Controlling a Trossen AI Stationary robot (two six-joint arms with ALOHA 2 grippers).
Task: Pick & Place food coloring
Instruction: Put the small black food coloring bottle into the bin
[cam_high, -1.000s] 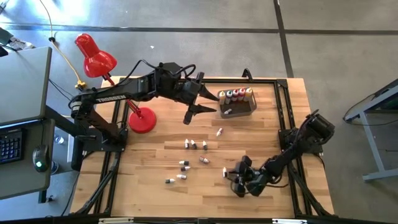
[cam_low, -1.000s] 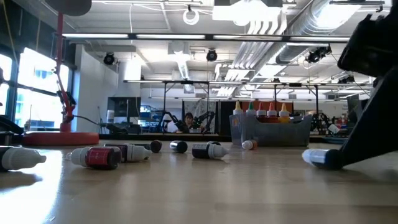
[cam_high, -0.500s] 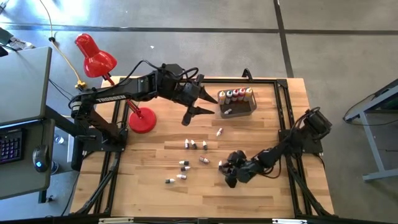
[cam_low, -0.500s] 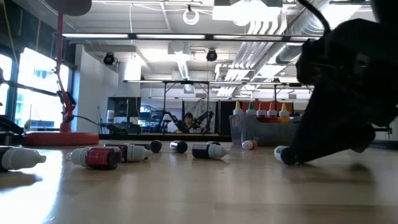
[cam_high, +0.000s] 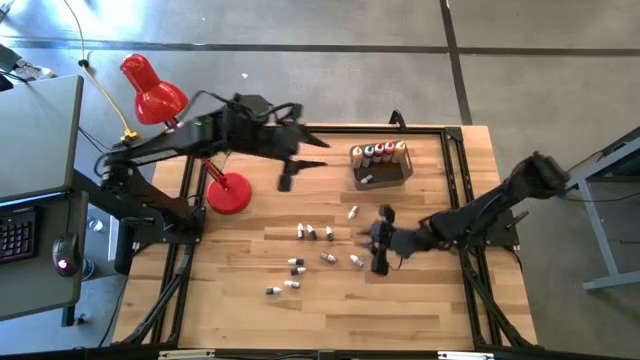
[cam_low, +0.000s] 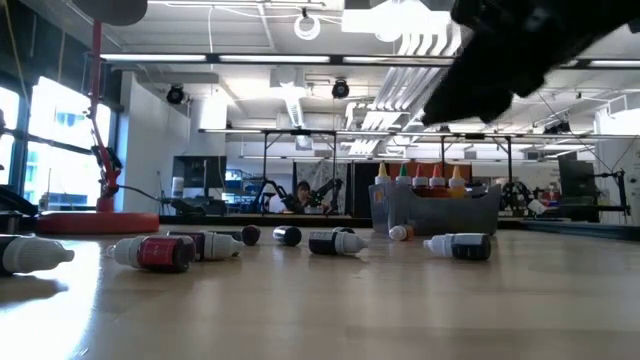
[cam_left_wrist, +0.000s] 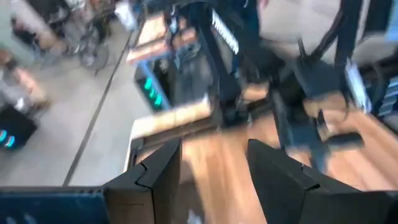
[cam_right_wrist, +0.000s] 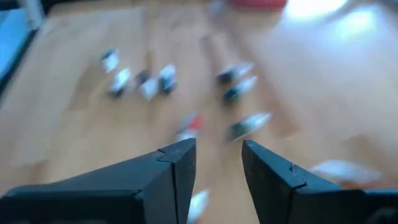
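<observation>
So right now this looks like the reach-in part of a pick. The right gripper (cam_high: 378, 243) is out over the middle of the surface (cam_high: 240, 300), just beside the loose little bottles (cam_high: 318, 232), and its jaws are apart with nothing between them. The right wrist view shows the same thing: both dark fingers (cam_right_wrist: 180, 165) spread, and several small bottles lying ahead on the wood, though that view is too smeared to tell which is which.

Where the food coloring is: five taller bottles (cam_high: 378, 153) stand upright in the grey tub (cam_high: 380, 172) near the far edge, and roughly ten small ones are scattered lying on their sides mid-surface. One dark-and-white bottle (cam_high: 356, 261) lies just beside the right gripper, and it also shows at table height (cam_low: 458, 245).

My guess for the next move: line the open jaws up over that nearest bottle, come down, and close across its body. It's lying flat and round, so it could roll away if it's nudged off-centre.

The left gripper (cam_high: 288, 172) hangs above the surface between the red lamp (cam_high: 155, 92) and the tub, jaws apart and empty. It's well apart from the right arm, so not in the way. The lamp's base (cam_high: 229, 193) sits off to the left of the bottles.
</observation>
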